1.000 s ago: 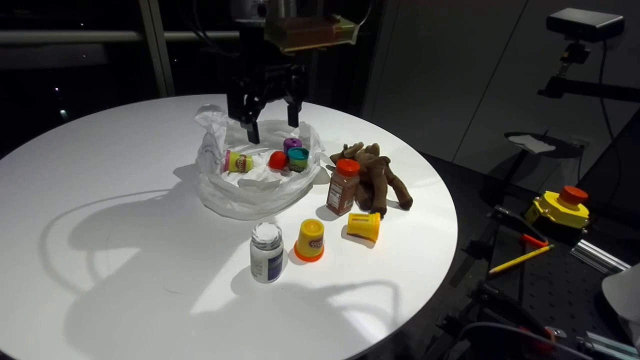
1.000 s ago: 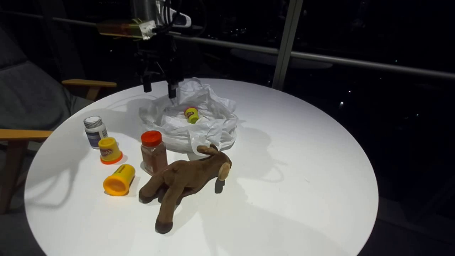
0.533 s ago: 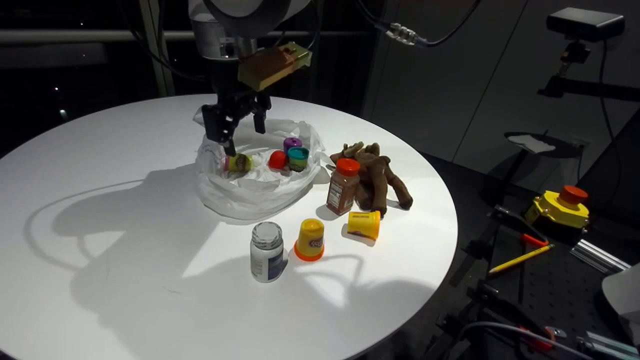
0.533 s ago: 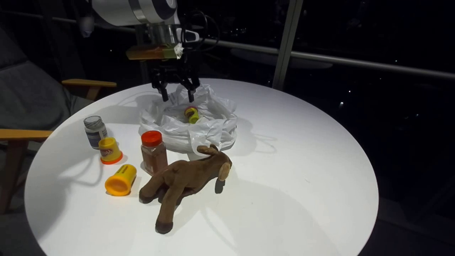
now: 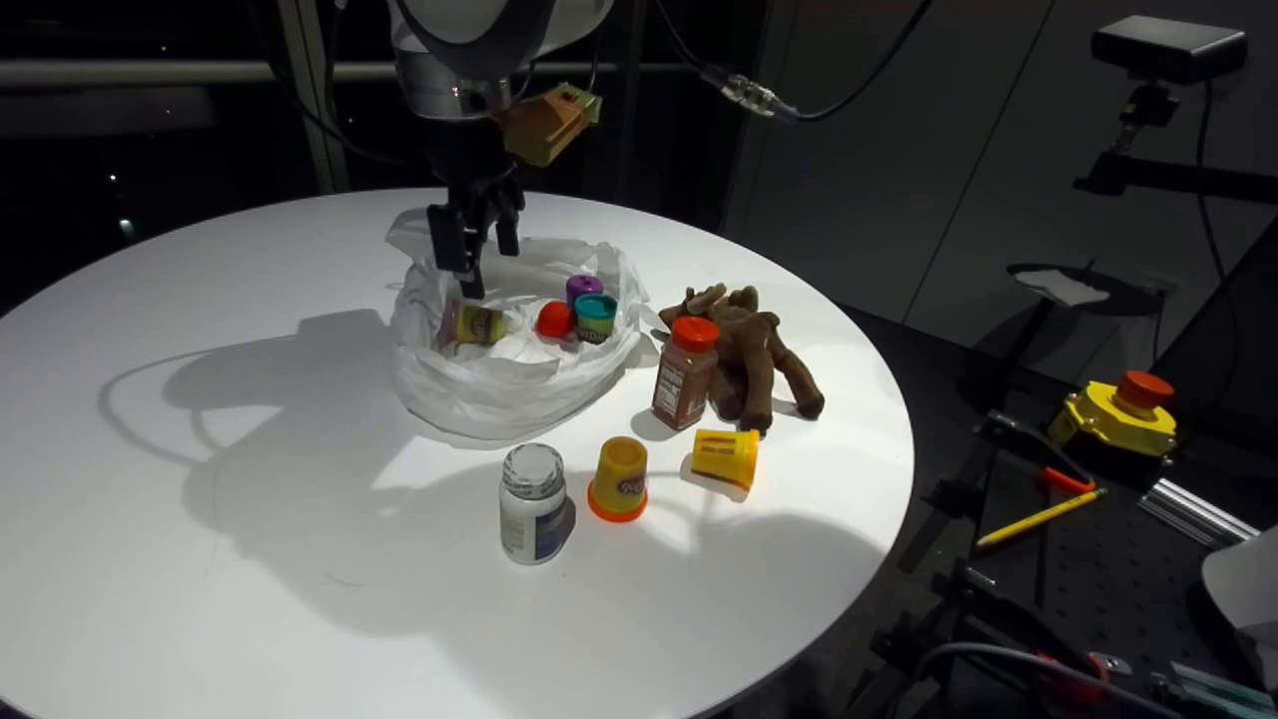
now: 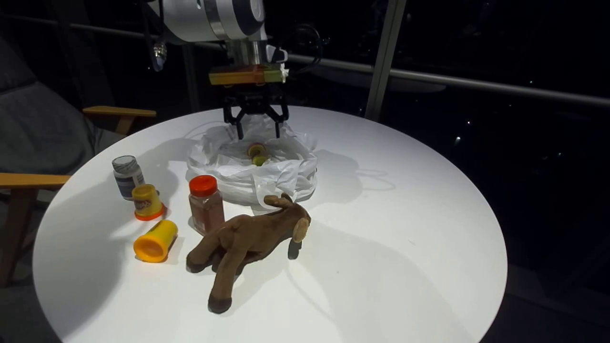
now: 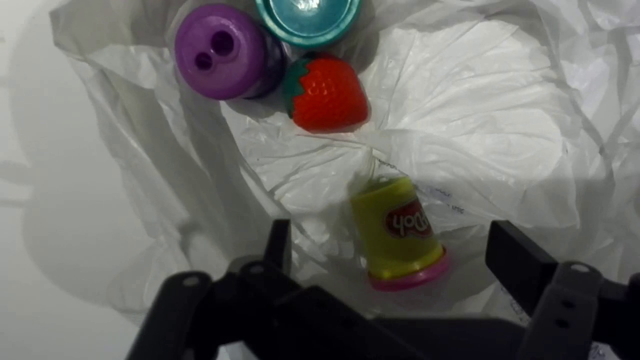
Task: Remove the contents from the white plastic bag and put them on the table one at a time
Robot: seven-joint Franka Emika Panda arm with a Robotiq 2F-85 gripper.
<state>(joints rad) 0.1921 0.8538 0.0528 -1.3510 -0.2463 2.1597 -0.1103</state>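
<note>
In an exterior view, the round white worktop [image 5: 280, 260] has broad free room at the left and front, while the white plastic bag [image 5: 499, 401] sits farther back, its loose rim raised around four things: one pink-lidded tub [image 5: 483, 326], one teal-lidded tub [image 5: 596, 322], one red strawberry [image 5: 555, 320] and one purple container [image 5: 584, 288]. Outside it are five more: one brown plush animal [image 5: 757, 374], one red-lidded jar [image 5: 685, 379], one white bottle [image 5: 532, 509] and two yellow tubs, namely an upturned tub [image 5: 620, 477] and a tipped tub [image 5: 726, 456]. The end effector [image 5: 489, 269] hangs over the bag, jaws spread wide and free, lower than a second ago. In an exterior view, an armchair [image 6: 33, 124] stands beyond the worktop's left rim, and the widest free room lies at the right; the white bottle and both yellow tubs are towards the left edge. Here the end effector has shifted rightward and turned since a second ago, now above the pink-lidded tub, and the tipped tub has rolled slightly. In the wrist view, the pink-lidded tub lies on its side, showing between the two fingers [image 7: 517, 265] with a gap at each side. The bag's folded wall passes close to the finger at picture left; whether they touch, I cannot tell.
</note>
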